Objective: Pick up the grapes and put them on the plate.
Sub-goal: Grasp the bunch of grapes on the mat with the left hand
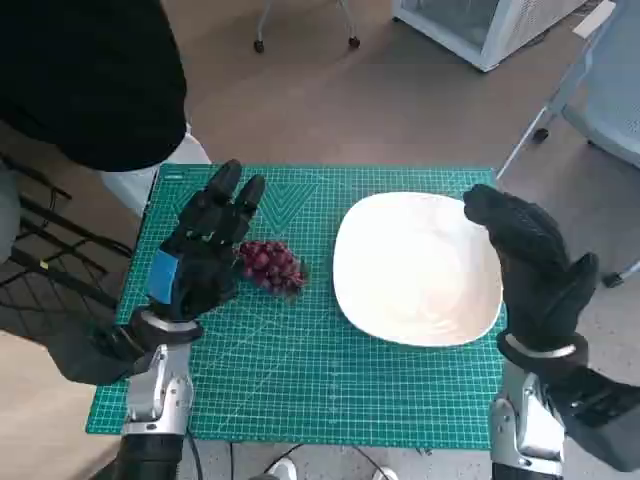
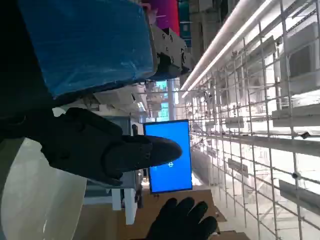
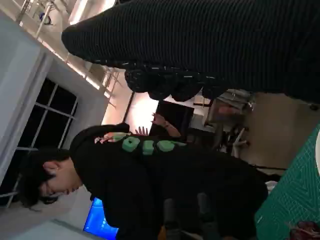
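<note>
The grapes [image 1: 272, 266] lie on the green mat [image 1: 300, 370], at nine o'clock from the white plate [image 1: 420, 300]. The left hand [image 1: 205, 250] hovers beside them, fingers spread and holding nothing. The right hand [image 1: 535, 265] is spread too. A closing hand may push the grapes away.
</note>
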`<act>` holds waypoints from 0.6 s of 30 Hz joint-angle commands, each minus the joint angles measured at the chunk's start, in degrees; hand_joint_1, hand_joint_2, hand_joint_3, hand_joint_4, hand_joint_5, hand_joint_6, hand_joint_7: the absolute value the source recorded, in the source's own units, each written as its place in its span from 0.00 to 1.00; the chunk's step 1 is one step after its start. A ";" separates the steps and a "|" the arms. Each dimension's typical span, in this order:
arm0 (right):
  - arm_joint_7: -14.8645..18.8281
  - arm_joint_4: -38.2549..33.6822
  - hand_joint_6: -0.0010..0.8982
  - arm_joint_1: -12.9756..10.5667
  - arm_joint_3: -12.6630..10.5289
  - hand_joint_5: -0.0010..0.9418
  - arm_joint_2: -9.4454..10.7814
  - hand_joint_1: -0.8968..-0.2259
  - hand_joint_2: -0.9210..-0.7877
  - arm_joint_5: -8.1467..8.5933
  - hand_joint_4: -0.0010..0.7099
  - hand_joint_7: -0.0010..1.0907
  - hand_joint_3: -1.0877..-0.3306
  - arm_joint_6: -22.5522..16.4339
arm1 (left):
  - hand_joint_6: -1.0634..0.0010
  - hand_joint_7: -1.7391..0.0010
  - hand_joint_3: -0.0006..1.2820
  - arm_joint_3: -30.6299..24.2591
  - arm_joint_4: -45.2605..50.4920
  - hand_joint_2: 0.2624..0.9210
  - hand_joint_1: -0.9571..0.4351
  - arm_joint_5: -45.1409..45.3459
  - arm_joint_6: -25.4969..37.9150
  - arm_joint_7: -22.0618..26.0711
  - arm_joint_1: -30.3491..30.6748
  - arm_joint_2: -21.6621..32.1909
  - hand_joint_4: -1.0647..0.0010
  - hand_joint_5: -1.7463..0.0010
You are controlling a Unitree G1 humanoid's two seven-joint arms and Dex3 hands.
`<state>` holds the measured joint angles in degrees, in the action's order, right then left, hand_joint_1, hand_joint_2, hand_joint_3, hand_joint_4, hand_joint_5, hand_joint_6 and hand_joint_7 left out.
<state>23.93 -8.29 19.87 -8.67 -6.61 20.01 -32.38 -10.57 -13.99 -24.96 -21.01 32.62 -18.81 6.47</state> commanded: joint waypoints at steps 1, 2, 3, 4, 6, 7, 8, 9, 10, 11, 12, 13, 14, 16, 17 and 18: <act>-0.23 -0.18 0.04 -1.14 -0.08 0.00 -0.10 0.34 0.00 -0.21 0.46 0.36 0.51 0.56 | 0.67 0.99 0.36 -0.02 1.14 1.00 0.28 0.22 -0.16 -0.09 0.85 0.30 0.79 1.00; -0.24 -0.18 0.04 -1.13 -0.08 0.00 -0.10 0.34 0.00 -0.23 0.46 0.36 0.51 0.56 | 0.67 0.99 0.36 -0.01 1.15 1.00 0.28 0.24 -0.17 -0.11 0.86 0.30 0.79 1.00; -0.27 -0.17 0.04 -1.11 -0.07 0.00 -0.10 0.34 0.00 -0.27 0.46 0.36 0.51 0.56 | 0.67 0.99 0.36 0.00 1.12 1.00 0.28 0.31 -0.22 -0.14 0.87 0.30 0.79 1.00; -0.31 -0.17 0.04 -1.10 -0.07 0.00 -0.10 0.34 0.00 -0.33 0.46 0.36 0.51 0.56 | 0.67 0.99 0.36 0.01 1.07 1.00 0.28 0.38 -0.28 -0.17 0.87 0.29 0.79 1.00; -0.39 -0.16 0.04 -1.08 -0.04 0.00 -0.08 0.34 0.00 -0.47 0.46 0.36 0.51 0.52 | 0.67 0.99 0.36 0.01 0.91 1.00 0.28 0.51 -0.36 -0.22 0.83 0.29 0.79 1.00; -0.41 -0.17 0.04 -1.07 -0.02 0.00 -0.07 0.34 0.00 -0.54 0.46 0.36 0.51 0.49 | 0.67 0.99 0.36 0.01 0.86 1.00 0.28 0.53 -0.36 -0.22 0.82 0.29 0.79 1.00; -0.43 -0.18 0.04 -1.06 0.00 0.00 -0.07 0.34 0.00 -0.59 0.46 0.35 0.51 0.45 | 0.67 0.99 0.36 0.00 0.82 1.00 0.28 0.52 -0.34 -0.21 0.82 0.30 0.79 1.00; -0.43 -0.19 0.04 -1.05 0.01 0.00 -0.07 0.34 0.00 -0.63 0.46 0.35 0.51 0.43 | 0.67 0.99 0.36 -0.01 0.82 1.00 0.28 0.47 -0.30 -0.18 0.84 0.30 0.79 1.00; -0.44 -0.20 0.04 -1.03 0.02 0.00 -0.08 0.34 0.00 -0.67 0.46 0.35 0.51 0.41 | 0.67 0.99 0.36 -0.02 0.85 1.00 0.28 0.40 -0.24 -0.14 0.87 0.29 0.79 1.00; -0.45 -0.22 0.04 -1.00 0.03 0.00 -0.08 0.34 0.00 -0.70 0.46 0.35 0.51 0.39 | 0.67 0.99 0.36 -0.04 0.89 1.00 0.28 0.31 -0.18 -0.10 0.91 0.29 0.79 1.00; -0.45 -0.25 0.04 -0.97 0.03 0.00 -0.09 0.34 0.00 -0.73 0.46 0.35 0.51 0.38 | 0.67 0.99 0.36 -0.05 0.94 1.00 0.28 0.23 -0.12 -0.05 0.95 0.29 0.79 1.00; -0.46 -0.28 0.04 -0.93 0.03 0.00 -0.10 0.34 0.00 -0.76 0.46 0.35 0.51 0.37 | 0.67 0.99 0.36 -0.06 0.96 1.00 0.28 0.15 -0.08 0.00 0.99 0.29 0.79 1.00; -0.46 -0.32 0.04 -0.89 0.03 0.00 -0.11 0.34 0.00 -0.78 0.46 0.35 0.51 0.36 | 0.67 0.99 0.36 -0.07 0.96 1.00 0.28 0.08 -0.05 0.06 1.02 0.28 0.79 1.00; -0.48 -0.36 0.04 -0.83 0.03 0.00 -0.13 0.34 0.00 -0.84 0.46 0.35 0.51 0.36 | 0.67 0.99 0.36 -0.09 0.93 1.00 0.28 -0.05 0.00 0.16 1.07 0.27 0.80 1.00; -0.49 -0.37 0.04 -0.82 0.03 0.00 -0.14 0.34 0.00 -0.87 0.46 0.35 0.51 0.35 | 0.67 0.99 0.36 -0.09 0.90 1.00 0.28 -0.08 0.01 0.19 1.09 0.25 0.80 1.00; -0.51 -0.39 0.04 -0.81 0.03 0.00 -0.14 0.34 0.00 -0.91 0.46 0.35 0.51 0.33 | 0.67 0.99 0.36 -0.08 0.87 1.00 0.28 -0.09 0.01 0.20 1.11 0.24 0.80 1.00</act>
<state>23.83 -8.29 19.86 -8.67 -6.61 19.82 -32.40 -10.56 -13.96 -24.82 -21.02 32.56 -18.60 6.47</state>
